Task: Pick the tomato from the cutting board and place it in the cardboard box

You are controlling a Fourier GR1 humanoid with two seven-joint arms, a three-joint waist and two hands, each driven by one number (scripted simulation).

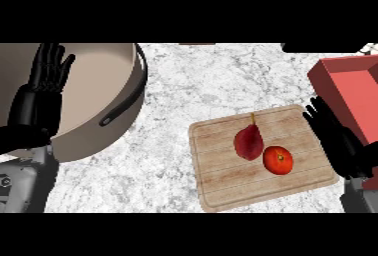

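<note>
Tomato [278, 160], right-centre on cutting board [221, 185] touching a dark red fruit [249, 142], judged light, smooth, bruisable; take it across its round sides with right hand [336, 137], fingers straight and unladen just beside it.

Black left hand [46, 67]; grey forearms.
</note>
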